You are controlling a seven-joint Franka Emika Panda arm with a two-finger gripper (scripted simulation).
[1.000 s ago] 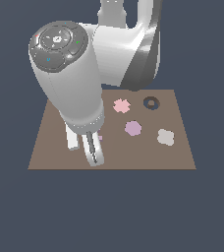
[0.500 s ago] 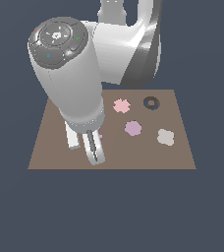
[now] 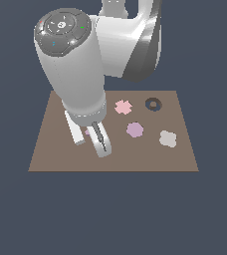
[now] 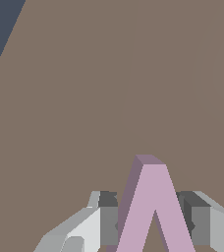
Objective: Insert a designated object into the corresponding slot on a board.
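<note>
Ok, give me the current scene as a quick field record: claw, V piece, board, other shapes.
claw: low over the board's near part at the exterior view's left, one finger either side of the V
V: pink-lilac, between the fingers; contact not clear
board: brown, flat
V slot: not visible in either view
cog: pink, on board, free
polygon: lilac, on board, free
pale piece: toward the exterior view's right
ring recess: dark, far side

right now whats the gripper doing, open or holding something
Gripper: shut on the pink V-shaped piece, one finger on each side of it, low over the board.
</note>
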